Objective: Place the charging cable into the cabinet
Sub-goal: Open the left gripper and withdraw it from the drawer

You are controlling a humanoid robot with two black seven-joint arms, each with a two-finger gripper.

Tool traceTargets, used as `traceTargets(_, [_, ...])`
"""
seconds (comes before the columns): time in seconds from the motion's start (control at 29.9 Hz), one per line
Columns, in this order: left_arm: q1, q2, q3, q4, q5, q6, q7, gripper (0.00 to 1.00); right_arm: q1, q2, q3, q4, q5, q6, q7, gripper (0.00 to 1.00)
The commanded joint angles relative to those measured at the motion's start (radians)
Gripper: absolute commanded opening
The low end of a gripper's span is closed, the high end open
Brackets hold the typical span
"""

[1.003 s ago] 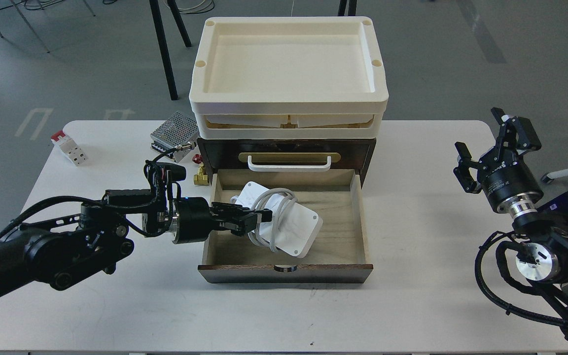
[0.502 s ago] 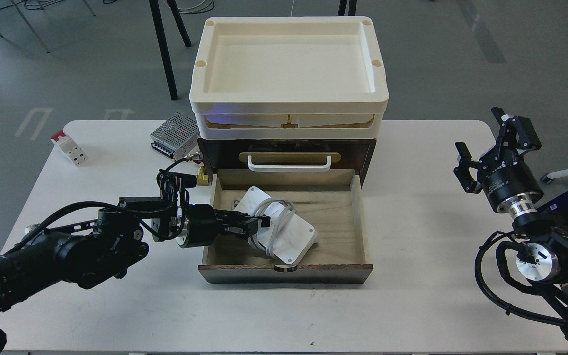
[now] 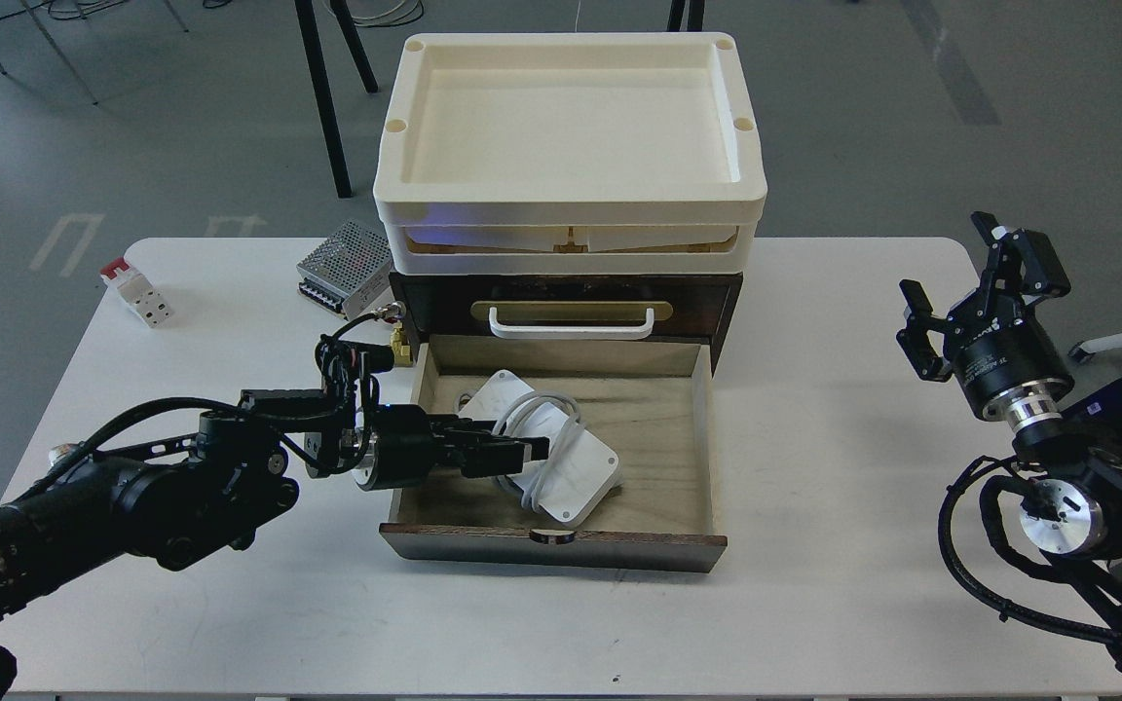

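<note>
The charging cable (image 3: 573,465), a flat white adapter with pale cord looped round it, lies in the open pale wood drawer (image 3: 663,438) of the cabinet (image 3: 723,297). The cabinet is dark brown with a white handle (image 3: 571,329) and a cream tray top (image 3: 571,117). My left gripper (image 3: 522,452) reaches over the drawer's left wall and is opening at the cord at the adapter's left side. My right gripper (image 3: 962,284) is open and empty, held up at the table's right edge, far from the cabinet.
A perforated silver box (image 3: 345,265) and a small brass fitting (image 3: 395,349) sit left of the cabinet. A white-and-red breaker block (image 3: 135,290) lies at the far left. The white table (image 3: 814,604) has bare surface in front and to the right.
My left gripper has lowered the adapter from a tilted, raised pose down onto the drawer floor. The drawer front has shifted slightly forward and left. The right arm has not moved.
</note>
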Motion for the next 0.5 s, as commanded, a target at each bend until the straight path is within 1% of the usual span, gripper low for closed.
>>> traceTargets(0.0, [-0.007, 0.004, -0.007, -0.03, -0.002, 0.005, -0.001, 0.89, 0.001, 0.0, 0.0, 0.0, 0.0, 0.001, 0.0, 0.99])
traceTargets(0.23, [-0.01, 0.037, -0.079, -0.058, -0.004, 0.002, -0.001, 0.9, 0.001, 0.0, 0.0, -0.001, 0.0, 0.001, 0.0, 0.99])
traceTargets(0.37, [-0.01, 0.091, -0.118, -0.094, -0.004, -0.008, -0.001, 0.9, 0.001, 0.0, 0.0, -0.001, 0.0, 0.001, 0.0, 0.99])
traceTargets(0.47, [-0.01, 0.152, -0.136, -0.148, -0.005, -0.009, -0.001, 0.9, 0.001, 0.0, -0.002, -0.001, 0.0, 0.001, 0.0, 0.99])
